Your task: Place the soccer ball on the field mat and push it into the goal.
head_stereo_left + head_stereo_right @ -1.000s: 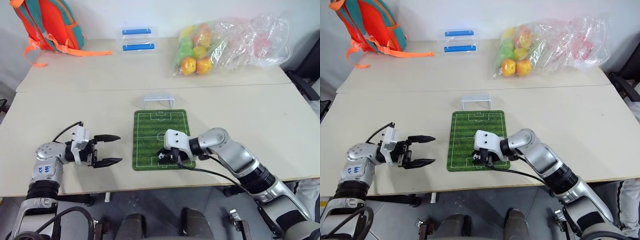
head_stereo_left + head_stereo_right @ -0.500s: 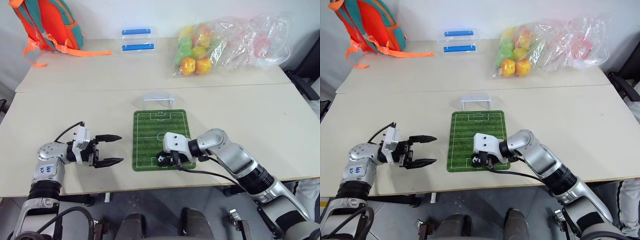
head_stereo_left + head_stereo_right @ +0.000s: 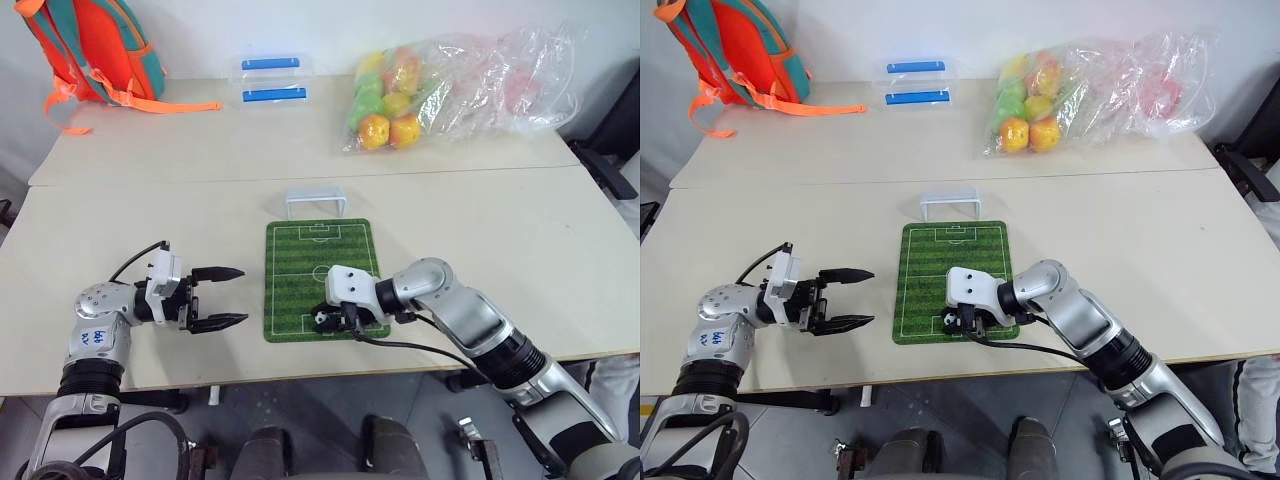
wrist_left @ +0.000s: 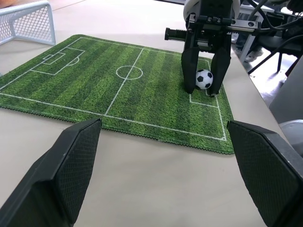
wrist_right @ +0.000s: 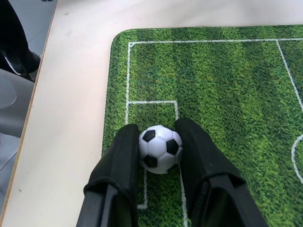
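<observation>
— Where's the soccer ball (image 5: 160, 148)?

— Pinched between the right gripper (image 5: 161, 142)'s two black fingers, down at the near end of the field mat (image 3: 320, 262).

— And the goal (image 3: 316, 201)?

— Beyond that claw, just off the mat's far edge.

— The other claw?

— The left gripper (image 3: 228, 297) hangs off to the side of the mat, jaws spread wide, nothing between them.

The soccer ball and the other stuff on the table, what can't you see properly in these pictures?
- Soccer ball: its sides are covered by the right gripper's fingers; whether it rests on the field mat can't be told.
- Plastic bag: the crinkled plastic blurs the fruit inside, so it can't be counted.
- Backpack: cut off by the head view's top edge.
- Goal: cut off by the left wrist view's edge.
</observation>
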